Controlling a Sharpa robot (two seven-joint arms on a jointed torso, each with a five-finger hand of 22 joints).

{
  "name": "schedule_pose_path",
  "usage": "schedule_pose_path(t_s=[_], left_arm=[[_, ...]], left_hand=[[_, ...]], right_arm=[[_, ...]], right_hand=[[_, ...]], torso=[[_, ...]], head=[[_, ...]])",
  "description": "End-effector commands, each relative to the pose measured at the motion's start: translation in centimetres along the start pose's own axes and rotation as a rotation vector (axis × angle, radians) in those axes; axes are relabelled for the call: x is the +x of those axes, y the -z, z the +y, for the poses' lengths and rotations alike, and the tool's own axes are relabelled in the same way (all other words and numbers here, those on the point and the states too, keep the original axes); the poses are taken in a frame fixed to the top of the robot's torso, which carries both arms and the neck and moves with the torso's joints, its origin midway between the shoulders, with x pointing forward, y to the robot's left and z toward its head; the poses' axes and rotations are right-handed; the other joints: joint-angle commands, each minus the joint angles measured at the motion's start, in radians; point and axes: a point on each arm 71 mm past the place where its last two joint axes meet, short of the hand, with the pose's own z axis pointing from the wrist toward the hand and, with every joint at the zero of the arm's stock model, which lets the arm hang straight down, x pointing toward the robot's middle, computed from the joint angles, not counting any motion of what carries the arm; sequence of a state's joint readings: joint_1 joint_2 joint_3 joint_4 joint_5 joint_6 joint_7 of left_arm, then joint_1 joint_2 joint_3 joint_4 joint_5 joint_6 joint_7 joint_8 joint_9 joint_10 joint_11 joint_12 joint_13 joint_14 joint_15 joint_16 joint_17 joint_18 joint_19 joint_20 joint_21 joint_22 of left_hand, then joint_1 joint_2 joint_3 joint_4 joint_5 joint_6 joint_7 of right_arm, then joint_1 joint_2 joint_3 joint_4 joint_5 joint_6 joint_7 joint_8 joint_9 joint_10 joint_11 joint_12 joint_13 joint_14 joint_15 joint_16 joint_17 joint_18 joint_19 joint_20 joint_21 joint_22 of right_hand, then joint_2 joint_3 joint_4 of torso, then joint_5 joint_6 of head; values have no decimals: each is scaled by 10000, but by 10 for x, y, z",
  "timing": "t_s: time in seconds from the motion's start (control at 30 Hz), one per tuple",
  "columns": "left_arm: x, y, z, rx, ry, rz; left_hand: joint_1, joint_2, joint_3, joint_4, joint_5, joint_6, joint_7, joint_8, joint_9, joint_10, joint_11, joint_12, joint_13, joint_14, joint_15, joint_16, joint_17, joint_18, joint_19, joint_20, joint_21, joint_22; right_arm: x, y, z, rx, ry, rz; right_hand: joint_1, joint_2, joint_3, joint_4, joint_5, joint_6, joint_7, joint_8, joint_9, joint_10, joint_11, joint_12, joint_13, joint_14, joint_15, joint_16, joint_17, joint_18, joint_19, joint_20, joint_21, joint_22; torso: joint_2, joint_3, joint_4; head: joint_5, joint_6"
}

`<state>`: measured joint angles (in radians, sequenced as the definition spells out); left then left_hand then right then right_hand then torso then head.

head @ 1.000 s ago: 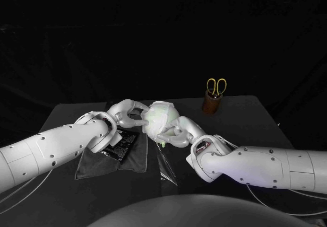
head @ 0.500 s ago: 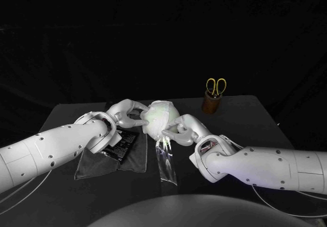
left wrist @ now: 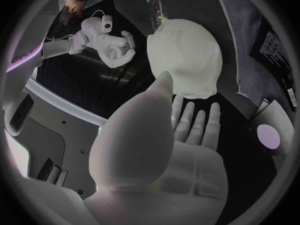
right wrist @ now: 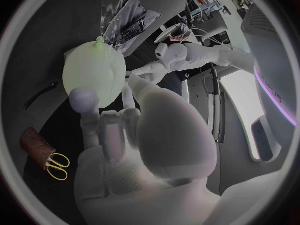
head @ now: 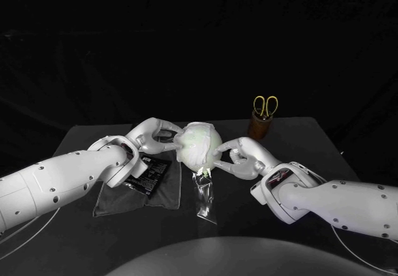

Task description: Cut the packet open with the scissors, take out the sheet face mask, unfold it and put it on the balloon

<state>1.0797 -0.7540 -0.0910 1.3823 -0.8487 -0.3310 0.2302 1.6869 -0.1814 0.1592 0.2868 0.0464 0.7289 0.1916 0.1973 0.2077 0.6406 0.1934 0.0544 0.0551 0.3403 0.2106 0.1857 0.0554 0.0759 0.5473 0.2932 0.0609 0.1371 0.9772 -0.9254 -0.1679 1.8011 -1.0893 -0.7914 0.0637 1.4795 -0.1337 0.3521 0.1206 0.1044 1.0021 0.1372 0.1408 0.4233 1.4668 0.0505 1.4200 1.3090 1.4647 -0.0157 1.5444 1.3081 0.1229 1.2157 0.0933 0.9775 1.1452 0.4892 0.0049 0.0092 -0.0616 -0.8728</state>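
Black table [head: 311,150]; scissors [head: 264,105] upright in holder [head: 259,129]; left hand [head: 153,137] flat against balloon [head: 197,146]; right hand [head: 240,158], grip unclear.

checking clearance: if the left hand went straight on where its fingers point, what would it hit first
Probably the mask-covered balloon, directly ahead of the left hand; the gap is hard to judge.

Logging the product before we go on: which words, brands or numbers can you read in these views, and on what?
No text reads clearly.
Black packet: white print on its face, too small to read.
Balloon: no lettering visible.
Scissors: no lettering visible.
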Motion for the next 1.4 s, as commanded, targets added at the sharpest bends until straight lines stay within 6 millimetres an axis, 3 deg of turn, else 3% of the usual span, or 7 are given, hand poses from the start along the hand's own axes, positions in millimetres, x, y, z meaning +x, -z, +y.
schedule_pose_path(t_s=[0.03, 0.2, 0.33, 0.43, 0.77, 1.1, 1.4], left_arm=[[-3, 1, -5, 351, 517, -275], [-5, 2, -3, 250, 650, -321], [-6, 3, -1, 176, 689, -365], [-7, 4, 0, 144, 699, -397], [-4, -1, 0, 123, 661, -198], [0, -8, -1, 308, 113, 41], [3, -11, -3, 452, -187, 166]], left_hand=[[-47, 58, 82, -1, 22, 56, 304, 66, 4, 60, 16, 43, 14, 52, -32, -21, 10, -137, 25, -5, 28, -15], [-47, 58, 82, -1, 22, 50, 305, 65, 2, 53, 16, 43, 13, 41, -31, -28, 8, -137, 24, -6, 28, -16], [-46, 58, 83, -2, 22, 16, 306, 55, -8, 16, 16, 39, 10, 3, -30, -49, 2, -136, 28, -6, 28, -16], [-46, 56, 84, -3, 22, -15, 309, 47, -16, -8, 15, 34, 7, -13, -26, -60, -1, -136, 33, -6, 28, -16], [-48, 43, 83, -5, 21, -41, 301, 37, -23, -34, -6, 17, -1, -58, -4, -99, -11, -134, 55, -8, 30, -18], [-80, 58, 70, 5, 18, 78, 281, 77, 11, 94, -10, 28, 8, -22, -8, -97, -7, -132, 76, -9, 31, -22], [-392, 98, -196, 25, 14, 145, 281, 110, 31, 211, -3, 21, 9, -10, -31, -149, -9, -119, 78, -17, 21, -53]], right_arm=[[1, 0, 13, -2322, 1113, 1129], [-14, -11, 17, -3657, 3158, 1241], [-24, -22, 18, -4194, 4483, 1178], [-28, -29, 20, -4572, 5301, 1091], [-17, -53, 28, -5455, 8244, 1928], [-7, -57, 30, -5737, 9170, 2667], [-7, -58, 31, -5736, 9131, 2541]], right_hand=[[150, -63, 61, -152, 93, 143, 24, 75, -27, 337, 54, -59, 1735, 835, 79, -47, 2089, 56, -62, 45, 11, 88], [321, -240, 174, -368, 214, 43, -65, -5, -117, 263, 1, -134, 1693, 850, 50, -10, 2147, 76, -129, 47, -21, 114], [508, -399, 599, -694, 447, -209, -227, -154, -287, -232, -274, -803, 1324, 769, -150, -54, 2062, 155, -433, -103, -241, 93], [485, -442, 735, -766, 441, -258, -269, -171, -327, -326, -328, -904, 1256, 757, -195, -50, 2063, 185, -574, -154, -353, 73], [334, -619, 1300, -1105, -128, -607, -723, -233, -458, -532, -616, -1084, 1074, 736, -438, -22, 2093, 289, -1073, -348, -753, 57], [129, -580, 1699, -1387, -454, -493, -771, -24, -439, -81, -677, -308, 1470, 1061, -560, 264, 2627, 143, -600, -483, -14, 683], [-386, -595, 1441, -1138, -562, -299, -721, 160, -355, 147, -655, 60, 1683, 1061, -560, 264, 2627, 57, -331, -486, 285, 895]], torso=[[-3, 16, 14], [6, -2, 14], [25, -4, 33], [39, -6, 33], [38, -4, 39], [23, -23, 6], [23, -18, 20]], head=[[136, 2], [235, 2], [278, 2], [320, 2], [367, 2], [379, 2], [334, 2]])
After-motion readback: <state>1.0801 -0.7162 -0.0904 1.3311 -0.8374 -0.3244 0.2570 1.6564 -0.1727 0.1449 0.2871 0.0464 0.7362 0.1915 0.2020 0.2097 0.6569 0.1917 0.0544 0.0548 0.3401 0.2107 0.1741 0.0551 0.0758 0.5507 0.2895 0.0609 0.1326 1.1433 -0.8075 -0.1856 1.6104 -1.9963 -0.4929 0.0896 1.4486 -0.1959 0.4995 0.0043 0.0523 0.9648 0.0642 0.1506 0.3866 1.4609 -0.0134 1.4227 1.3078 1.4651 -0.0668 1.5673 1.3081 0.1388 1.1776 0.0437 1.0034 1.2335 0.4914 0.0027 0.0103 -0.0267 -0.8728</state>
